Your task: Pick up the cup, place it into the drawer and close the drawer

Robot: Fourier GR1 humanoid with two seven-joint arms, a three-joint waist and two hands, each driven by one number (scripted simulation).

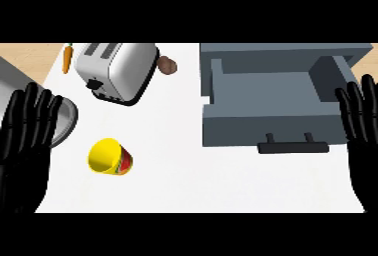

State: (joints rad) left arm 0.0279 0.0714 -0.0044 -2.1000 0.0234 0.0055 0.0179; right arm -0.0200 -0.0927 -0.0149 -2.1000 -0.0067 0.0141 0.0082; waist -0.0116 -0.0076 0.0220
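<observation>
The scene is viewed from one head camera, aimed steeply down at the white table (pixel 221 185). The open drawer (pixel 266 95) is framed upper right, the toaster (pixel 118 67) upper left.

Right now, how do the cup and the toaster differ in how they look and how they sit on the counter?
The cup is yellow with a red and green band, while the toaster is silver with black trim. The cup is much smaller than the toaster. The cup stands upright, its opening facing up, and the toaster stands with its slots facing up. The cup is nearer the robot; the toaster sits farther back. Both rest on the white counter, left of the open drawer.
</observation>
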